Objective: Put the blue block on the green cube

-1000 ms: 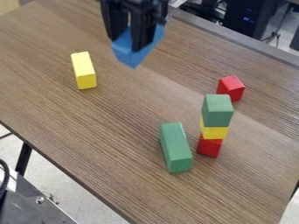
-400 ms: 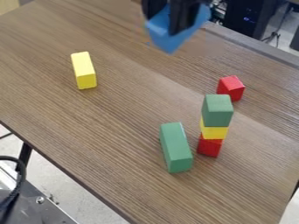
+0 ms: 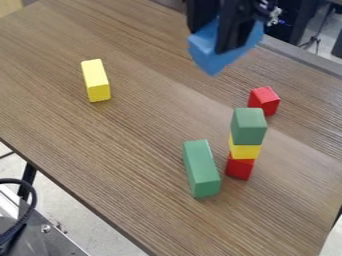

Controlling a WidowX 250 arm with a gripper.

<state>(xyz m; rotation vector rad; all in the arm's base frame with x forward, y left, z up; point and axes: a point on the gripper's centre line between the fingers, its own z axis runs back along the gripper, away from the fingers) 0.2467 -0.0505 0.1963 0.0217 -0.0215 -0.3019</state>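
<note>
High at the top of the camera view, right of centre, the black gripper [image 3: 215,39] is shut on the blue block [image 3: 218,56], which hangs tilted with a corner pointing down. Gripper and block are up and to the left of the green cube [image 3: 249,126], apart from it. The green cube tops a stack, resting on a yellow block [image 3: 245,150] that sits on a red block [image 3: 240,167].
A long green block [image 3: 201,168] lies just left of the stack. Behind the stack is a small red block [image 3: 264,100]. A yellow block [image 3: 96,80] lies far left on the wooden table [image 3: 133,150].
The gripper has moved right across the top of the view, carrying the blue block, and lately a little lower in the view. The blocks on the table have not moved.
</note>
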